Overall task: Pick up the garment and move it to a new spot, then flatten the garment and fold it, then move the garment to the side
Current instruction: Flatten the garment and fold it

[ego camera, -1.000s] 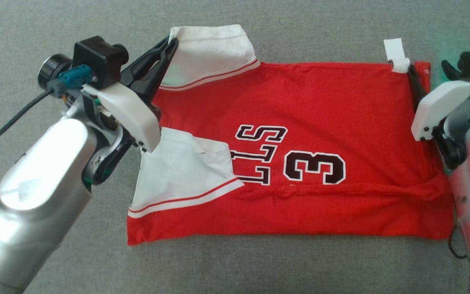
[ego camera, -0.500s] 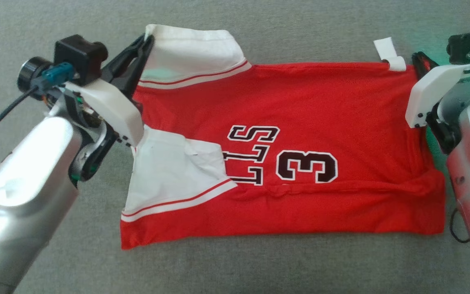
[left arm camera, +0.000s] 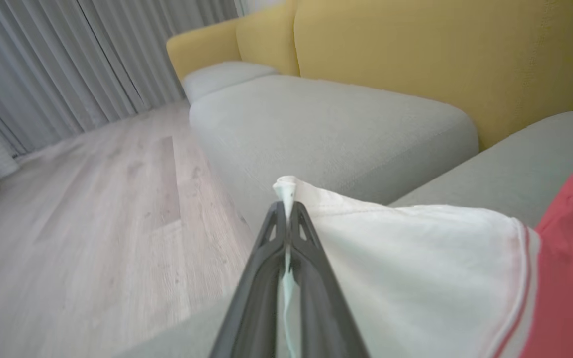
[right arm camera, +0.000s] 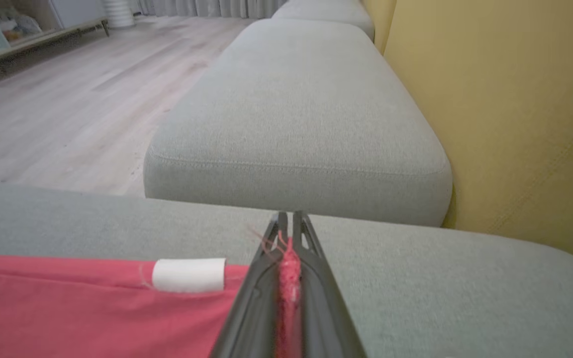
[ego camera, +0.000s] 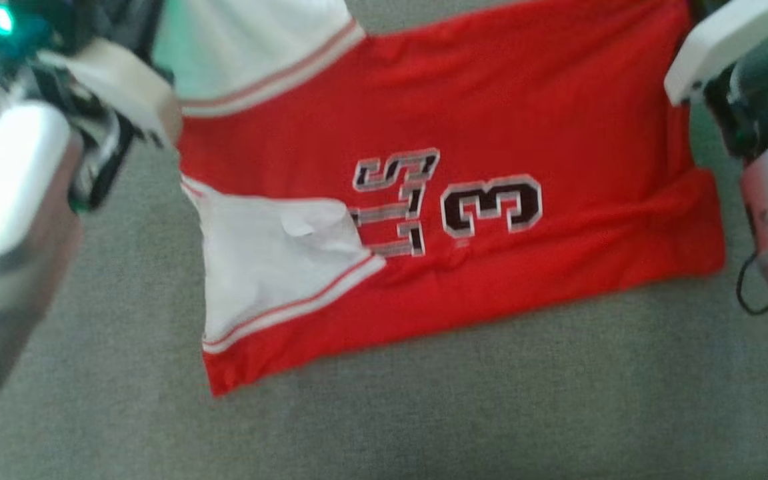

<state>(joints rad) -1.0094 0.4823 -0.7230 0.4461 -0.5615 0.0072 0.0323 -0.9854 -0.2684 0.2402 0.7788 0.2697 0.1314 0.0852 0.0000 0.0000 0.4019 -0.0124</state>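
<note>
The garment [ego camera: 511,113] is a red jersey with white sleeves, black lettering and a "3", spread across a grey cushion [ego camera: 424,413]. In the left wrist view my left gripper [left arm camera: 286,204] is shut on the white sleeve edge [left arm camera: 391,258], with cloth pinched between the dark fingers. In the right wrist view my right gripper [right arm camera: 289,219] is shut on the red hem [right arm camera: 289,271], beside a white tag [right arm camera: 189,274]. In the head view the pale wrists stand at the garment's upper corners, the left one [ego camera: 117,87] and the right one [ego camera: 724,40]; the fingertips are cut off by the top edge.
A yellow sofa back [left arm camera: 440,64] runs behind the grey seat cushions [right arm camera: 296,129]. Wooden floor [left arm camera: 92,199] and grey curtains [left arm camera: 92,59] lie beyond the left end. A low cabinet [right arm camera: 13,25] stands across the floor.
The right gripper has shut on the red hem. The grippers have pulled the garment, so it sits higher in the head view, and its far edge appears lifted by both grippers.
</note>
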